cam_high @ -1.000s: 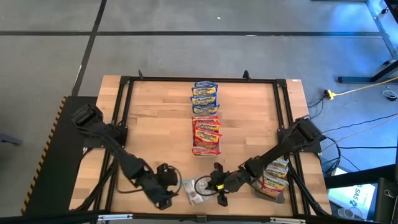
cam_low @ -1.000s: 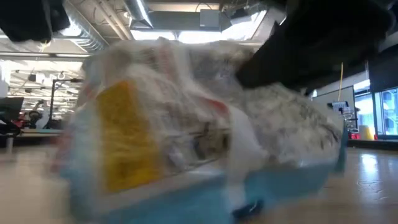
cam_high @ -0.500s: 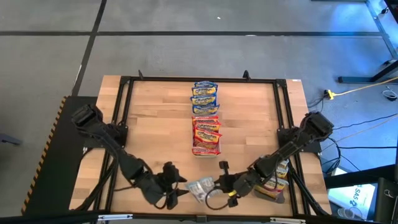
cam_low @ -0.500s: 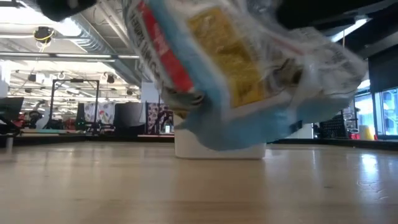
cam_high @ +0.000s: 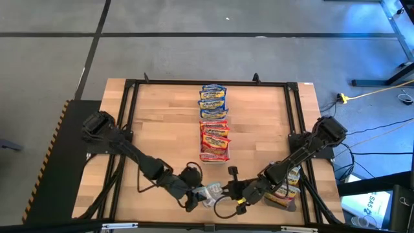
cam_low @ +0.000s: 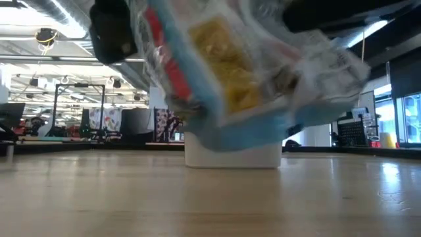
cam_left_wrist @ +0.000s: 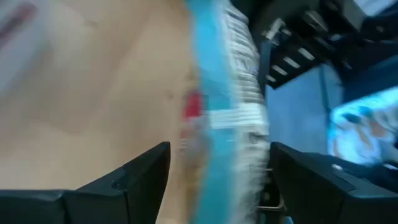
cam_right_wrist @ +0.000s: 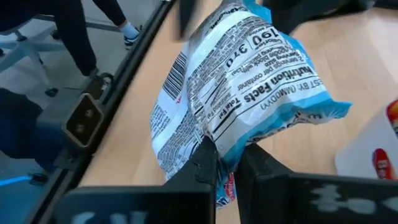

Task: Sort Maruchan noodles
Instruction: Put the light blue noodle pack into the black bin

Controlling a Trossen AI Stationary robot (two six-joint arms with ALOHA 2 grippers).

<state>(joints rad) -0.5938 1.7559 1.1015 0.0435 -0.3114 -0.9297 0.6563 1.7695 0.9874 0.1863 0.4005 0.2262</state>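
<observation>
While the right gripper point(cam_right_wrist: 227, 165) pinches one edge of a blue packet point(cam_right_wrist: 242, 93) and holds it clear of the table point(cam_high: 162, 129) near the front edge, the left gripper point(cam_left_wrist: 217, 180) stands with its fingers spread wide on either side of that same packet without closing on it. Lifted this way, the packet hangs slack from the pinched seam with its printed back showing, which probably lets the left arm get its fingers around a free edge for a handover. In the high view the two grippers meet at the near middle of the table with the packet point(cam_high: 210, 191) between them.

Farther back along the centre line, the sorted packets lie in two overlapping rows: blue-yellow ones point(cam_high: 213, 100) at the far end and red-orange ones point(cam_high: 215, 139) just nearer, grouped by colour. More unsorted packets point(cam_high: 284, 188) sit in a heap at the near right, under the right arm, likely the supply pile. A white tray point(cam_low: 230, 155) rests on the table behind the hanging packet in the low view.
</observation>
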